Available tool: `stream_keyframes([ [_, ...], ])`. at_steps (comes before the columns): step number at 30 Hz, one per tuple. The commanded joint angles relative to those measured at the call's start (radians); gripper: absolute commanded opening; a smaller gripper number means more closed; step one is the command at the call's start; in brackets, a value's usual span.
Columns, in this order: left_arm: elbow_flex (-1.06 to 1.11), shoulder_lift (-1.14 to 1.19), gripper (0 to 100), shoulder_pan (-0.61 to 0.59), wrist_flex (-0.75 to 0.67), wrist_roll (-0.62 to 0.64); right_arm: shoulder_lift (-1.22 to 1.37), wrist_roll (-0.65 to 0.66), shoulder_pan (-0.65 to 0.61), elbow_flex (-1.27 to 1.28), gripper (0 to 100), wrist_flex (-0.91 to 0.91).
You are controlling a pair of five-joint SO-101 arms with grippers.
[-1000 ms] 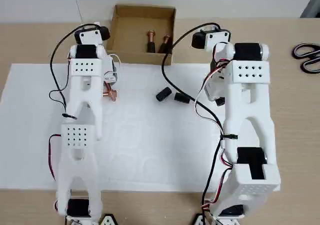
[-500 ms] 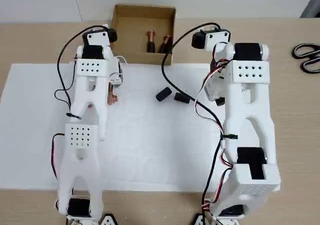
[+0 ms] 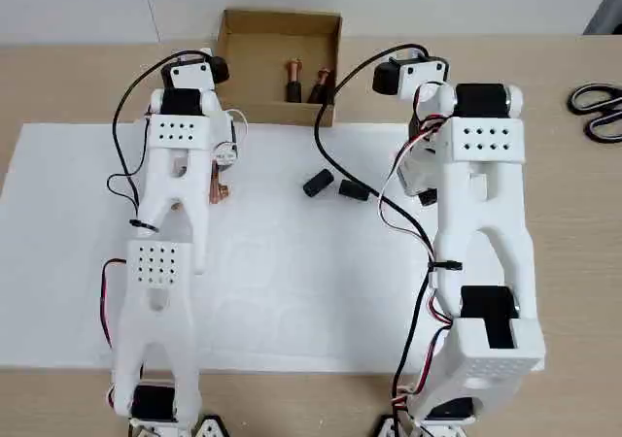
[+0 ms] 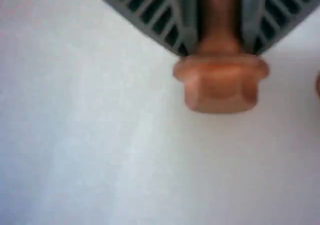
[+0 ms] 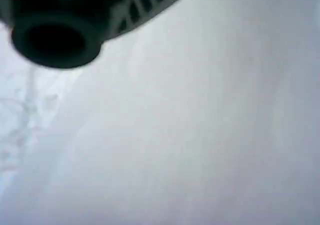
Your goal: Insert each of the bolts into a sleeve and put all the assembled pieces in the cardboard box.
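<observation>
At 9 o'clock, left claw point(image 4: 220, 47) pinches a bolt point(image 4: 220, 82); at 3 o'clock, right claw point(image 5: 65, 7) pinches a sleeve point(image 5: 55, 40), mouth exposed, likely for insertion.

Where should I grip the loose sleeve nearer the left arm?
Grip the sleeve around its round middle, coming straight down from above. It lies on its side on the white sheet, slanted, so close across its width, not along its ends.

Both arms are white printed plastic. The left arm point(image 3: 160, 262) and the right arm point(image 3: 481, 214) each carry a panel dotted with small round holes. Black motors sit at the joints, with black, red and white cables looping alongside. The left hand point(image 4: 220, 40) has grey fingers point(image 4: 145, 7) with slanted ribs.
</observation>
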Motion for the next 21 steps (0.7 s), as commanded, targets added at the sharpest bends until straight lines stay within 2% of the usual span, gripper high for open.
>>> stream_keyframes([
  [1,-0.038,-0.014,1,0.002,0.002,-0.005,-0.065,-0.002,0.007,-0.006,0.6,0.001],
  [10,-0.128,-0.035,1,0.057,0.023,-0.006,-0.068,-0.002,0.008,-0.008,0.6,0.001],
  [16,-0.124,-0.178,1,0.061,0.023,-0.008,-0.07,-0.002,0.035,-0.009,0.5,0.002],
  [21,-0.012,-0.368,1,0.063,0.023,-0.005,-0.071,-0.003,0.039,-0.009,0.4,0.007],
])
